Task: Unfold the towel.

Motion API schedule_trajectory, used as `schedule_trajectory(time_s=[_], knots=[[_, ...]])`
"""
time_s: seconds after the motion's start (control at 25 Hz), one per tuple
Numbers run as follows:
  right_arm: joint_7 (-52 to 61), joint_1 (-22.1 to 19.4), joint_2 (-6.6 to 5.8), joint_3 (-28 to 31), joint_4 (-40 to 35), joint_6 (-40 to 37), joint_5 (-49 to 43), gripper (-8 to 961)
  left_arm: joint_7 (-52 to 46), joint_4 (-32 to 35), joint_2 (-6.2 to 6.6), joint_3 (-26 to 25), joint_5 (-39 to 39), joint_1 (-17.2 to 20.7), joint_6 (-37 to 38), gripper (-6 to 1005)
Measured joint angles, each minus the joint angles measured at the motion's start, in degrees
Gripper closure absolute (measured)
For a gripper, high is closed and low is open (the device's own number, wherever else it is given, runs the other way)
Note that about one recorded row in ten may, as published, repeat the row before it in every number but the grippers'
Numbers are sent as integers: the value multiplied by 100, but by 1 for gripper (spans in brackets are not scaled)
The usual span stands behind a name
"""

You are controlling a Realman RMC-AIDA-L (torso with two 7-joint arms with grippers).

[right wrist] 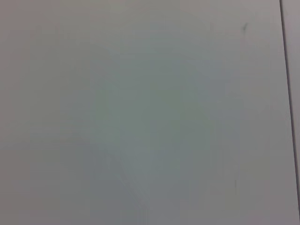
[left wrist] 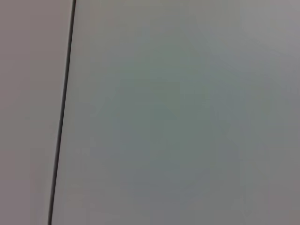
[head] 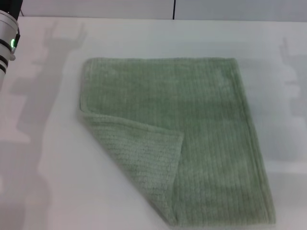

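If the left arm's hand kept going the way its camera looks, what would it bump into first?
Probably just the pale wall panel behind the table. The left wrist view shows only that surface and a dark seam, no towel. The gripper itself isn't visible.

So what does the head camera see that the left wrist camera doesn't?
Only the head view shows the towel, lying flat with its near-left corner folded over onto itself, plus a bit of the left arm at the upper left edge and arm shadows on the table. The left wrist view shows a thin dark line crossing a plain pale surface; no towel appears there. Both share that pale, featureless surface, and neither shows any fingers.
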Motion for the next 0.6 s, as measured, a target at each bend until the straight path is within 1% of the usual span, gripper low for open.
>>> schedule_trajectory(time_s=[0.32, 0.6], knots=[[0, -42, 8, -37, -5, -33, -35, 253, -1, 1, -3, -4, 0, -5, -213, 165], [156, 7, -6, -6, -34, -53, -41, 252, -16, -81, -31, -12, -13, 36, -226, 165]])
